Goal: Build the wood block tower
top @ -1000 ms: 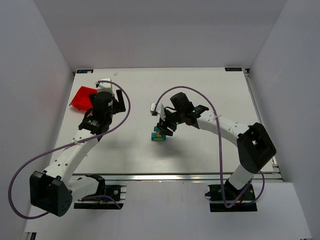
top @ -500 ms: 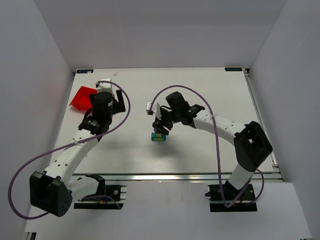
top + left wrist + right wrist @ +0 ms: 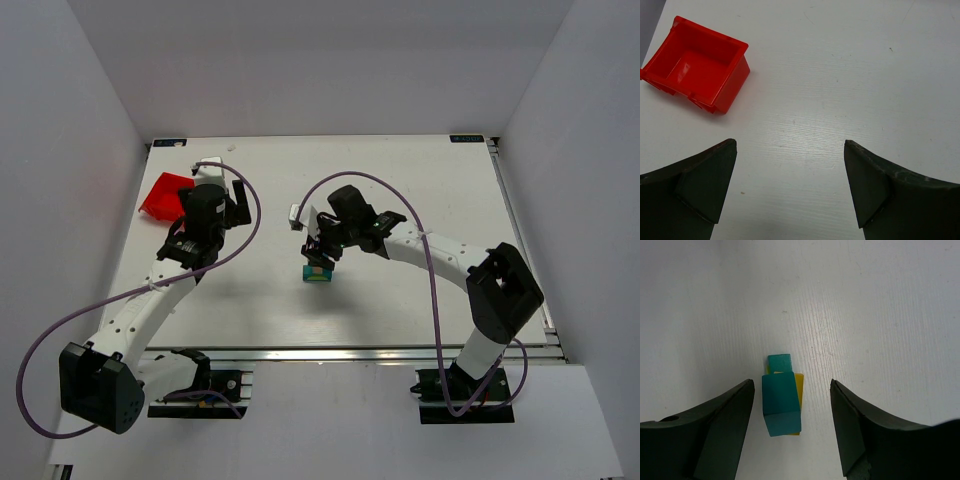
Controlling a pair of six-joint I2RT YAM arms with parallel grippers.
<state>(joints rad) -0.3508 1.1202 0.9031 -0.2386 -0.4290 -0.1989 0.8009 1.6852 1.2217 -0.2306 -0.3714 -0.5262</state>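
Note:
The wood block tower (image 3: 317, 272) stands on the white table near its middle, teal on top with yellow under it. In the right wrist view the tower (image 3: 782, 402) shows from above, a teal top block over a yellow block and a teal base. My right gripper (image 3: 320, 251) is open and hangs just above and behind the tower, its jaws (image 3: 792, 410) spread either side of the stack without touching it. My left gripper (image 3: 208, 240) is open and empty, far left of the tower, over bare table (image 3: 790, 150).
A red plastic bin (image 3: 165, 194) lies tilted at the table's left edge, beside the left arm; it shows empty in the left wrist view (image 3: 697, 65). A purple cable loops over each arm. White walls enclose the table.
My right gripper has moved left and back, still just above and behind the tower, leaving the top teal block on the stack. The left arm has not moved.

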